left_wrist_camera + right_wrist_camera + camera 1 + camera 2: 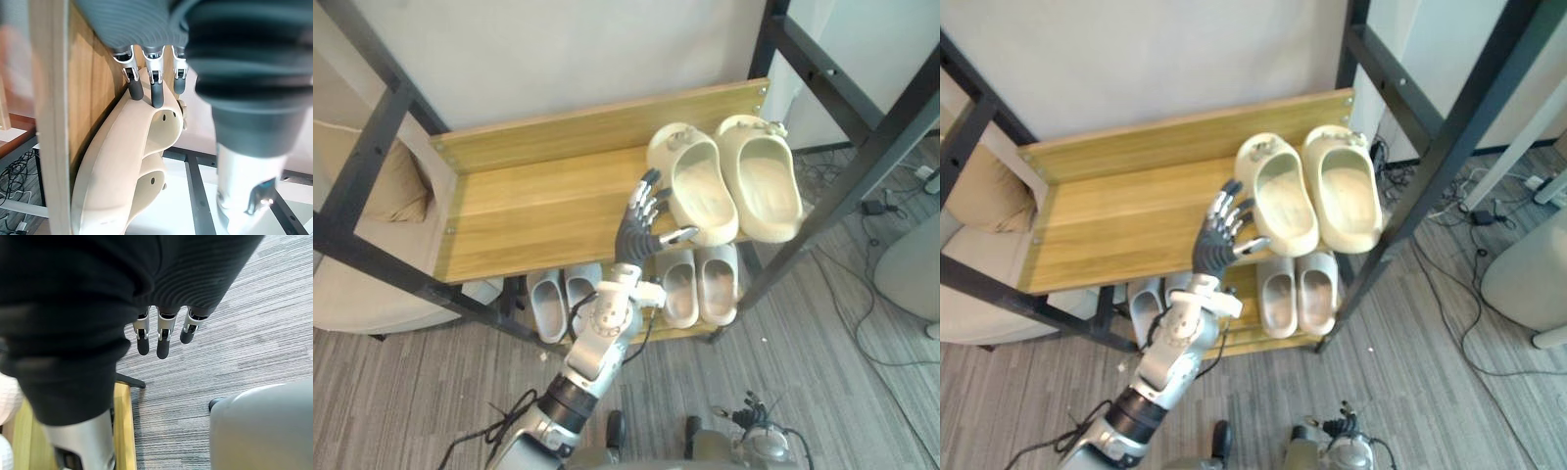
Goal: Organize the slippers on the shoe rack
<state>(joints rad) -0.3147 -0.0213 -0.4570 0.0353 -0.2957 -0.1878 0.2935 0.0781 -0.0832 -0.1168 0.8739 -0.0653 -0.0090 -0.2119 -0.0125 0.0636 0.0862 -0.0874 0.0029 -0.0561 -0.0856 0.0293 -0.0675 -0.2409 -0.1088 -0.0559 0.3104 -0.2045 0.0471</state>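
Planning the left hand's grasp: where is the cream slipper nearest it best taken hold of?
Probably by the rim of its open cavity on the left wall, coming from the robot's left, where the left hand touches the nearer cream slipper. The rim offers an edge to hook, and the other cream slipper crowds its right side.

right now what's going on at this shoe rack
The robot's left hand is up at the top wooden shelf, with straight fingers pressed against the side of the left cream slipper. The right cream slipper sits right beside it. Below that shelf are a grey pair and a pale pair. The right hand hangs open over the carpet, holding nothing.
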